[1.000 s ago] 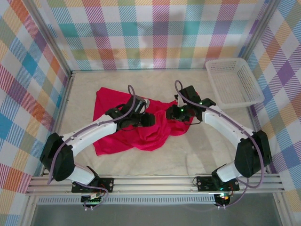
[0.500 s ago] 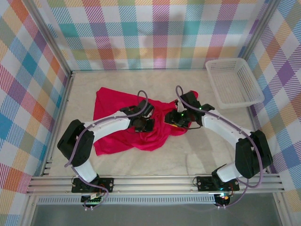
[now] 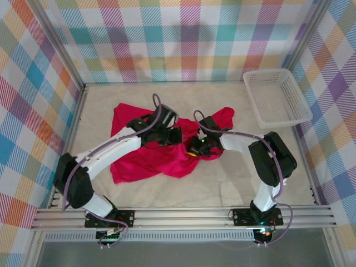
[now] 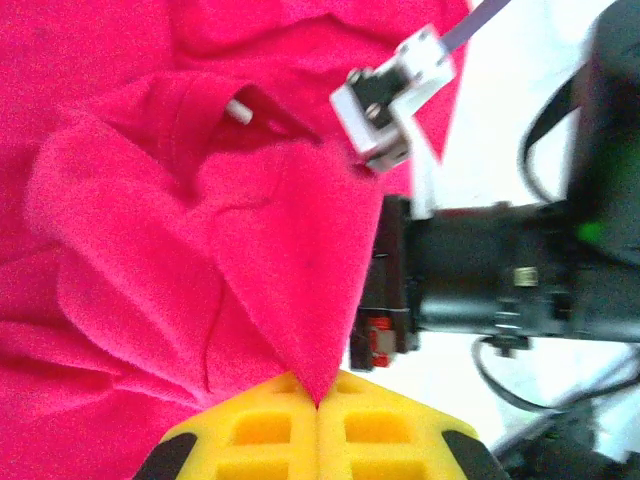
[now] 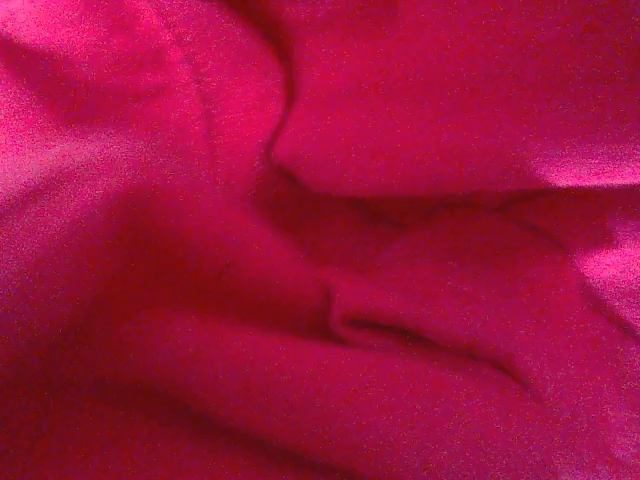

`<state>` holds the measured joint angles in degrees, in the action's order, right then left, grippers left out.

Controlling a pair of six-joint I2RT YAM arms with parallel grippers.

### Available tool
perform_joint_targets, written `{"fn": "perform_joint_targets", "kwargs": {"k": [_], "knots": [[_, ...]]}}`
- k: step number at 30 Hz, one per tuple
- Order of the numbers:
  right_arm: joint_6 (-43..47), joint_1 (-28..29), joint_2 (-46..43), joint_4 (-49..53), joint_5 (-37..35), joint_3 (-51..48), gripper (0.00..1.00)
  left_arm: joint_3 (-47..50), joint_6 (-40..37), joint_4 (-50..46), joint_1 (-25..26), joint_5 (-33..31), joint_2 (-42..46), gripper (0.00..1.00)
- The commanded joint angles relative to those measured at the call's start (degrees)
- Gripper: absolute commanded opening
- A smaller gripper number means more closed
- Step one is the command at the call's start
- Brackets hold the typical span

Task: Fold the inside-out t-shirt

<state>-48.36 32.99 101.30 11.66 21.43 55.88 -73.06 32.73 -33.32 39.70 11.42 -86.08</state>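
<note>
Crimson wrinkled fabric t-shirt (image 3: pixel 142 163) lay bunched; my left end effector (image 4: pixel 318 400) clamped one fold for lifting, my right end effector (image 3: pixel 195 148) pressed shut.

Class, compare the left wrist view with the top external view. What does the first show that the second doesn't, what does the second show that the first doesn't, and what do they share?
Left wrist view: the left gripper, its yellow fingers shut on a point of the t-shirt, and a small white tag at the collar.
Top external view: the shirt's whole crumpled outline on the table, the white basket at the far right, and the plaid walls.
Both: the red t-shirt, with the right arm close beside the left gripper.
</note>
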Motion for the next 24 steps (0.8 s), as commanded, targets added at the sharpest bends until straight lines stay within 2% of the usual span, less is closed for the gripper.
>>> {"fn": "perform_joint_targets", "kwargs": {"k": [1, 7, 11, 17, 19, 20, 21, 24], "knots": [[0.03, -0.09, -2.44, 0.27, -3.29, -2.87, 0.00, 3.74, 2.81, 3.00, -4.85, 5.05, 4.14, 0.00], [2.33, -0.08, -10.47, 3.35, -5.82, -7.71, 0.00, 14.22, 5.06, 8.14, -13.42, 8.53, 5.55, 0.00], [3.61, 0.01, -16.29, 2.48, -4.72, -9.73, 0.00, 19.10, 6.96, 13.86, -13.95, 11.35, 2.10, 0.00], [8.22, 0.77, -19.94, -2.58, 3.05, -8.23, 0.00, 22.08, 9.43, 20.45, -13.29, 13.43, 0.10, 0.00], [9.13, 1.19, -20.73, -5.32, 5.05, -8.35, 0.08, 21.92, 9.63, 20.82, -12.84, 13.39, 0.54, 0.00], [9.09, 1.28, -20.95, -5.36, 4.99, -8.11, 0.22, 21.69, 9.79, 20.93, -12.57, 13.37, 0.72, 0.00], [8.95, 1.28, -21.04, -4.93, 4.54, -7.80, 0.31, 21.41, 9.78, 20.93, -12.34, 13.33, 0.83, 0.00], [8.87, 1.61, -20.56, -0.91, 2.05, -5.54, 0.33, 20.77, 9.80, 20.93, -11.29, 13.23, 1.00, 0.00]]}}
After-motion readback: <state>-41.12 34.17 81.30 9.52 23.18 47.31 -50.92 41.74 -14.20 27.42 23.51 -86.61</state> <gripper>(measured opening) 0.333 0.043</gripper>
